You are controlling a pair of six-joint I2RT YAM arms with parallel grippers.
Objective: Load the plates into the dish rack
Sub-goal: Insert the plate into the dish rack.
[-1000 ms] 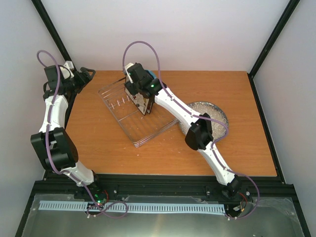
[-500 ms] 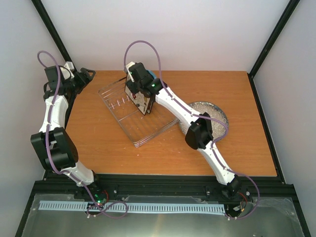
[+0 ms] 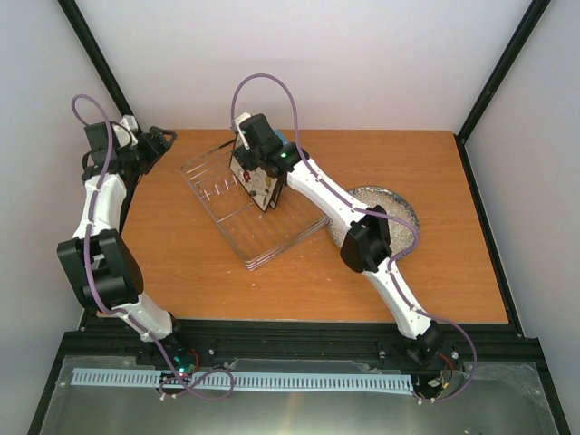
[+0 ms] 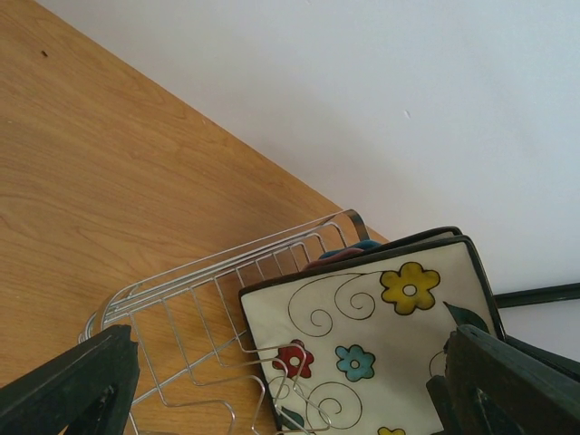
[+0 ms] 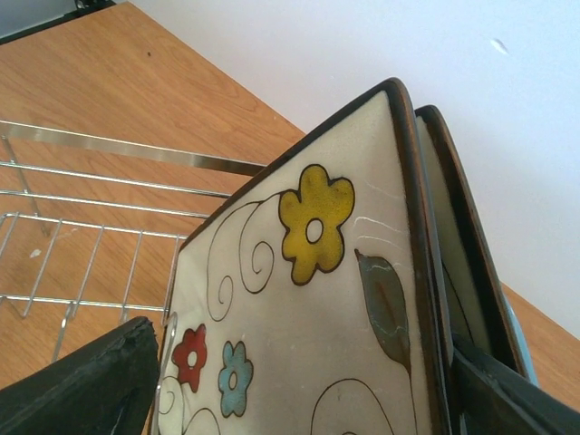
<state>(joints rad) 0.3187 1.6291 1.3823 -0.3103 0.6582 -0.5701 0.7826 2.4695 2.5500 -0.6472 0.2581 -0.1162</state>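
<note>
Wooden table carries the dish rack; right hand reaches over it, spread wide astride a standing cream plate.

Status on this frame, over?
Left gripper: jaws open, aside. Right gripper: jaws open at square plates standing in rack. Grey plate on table, under right arm.
</note>
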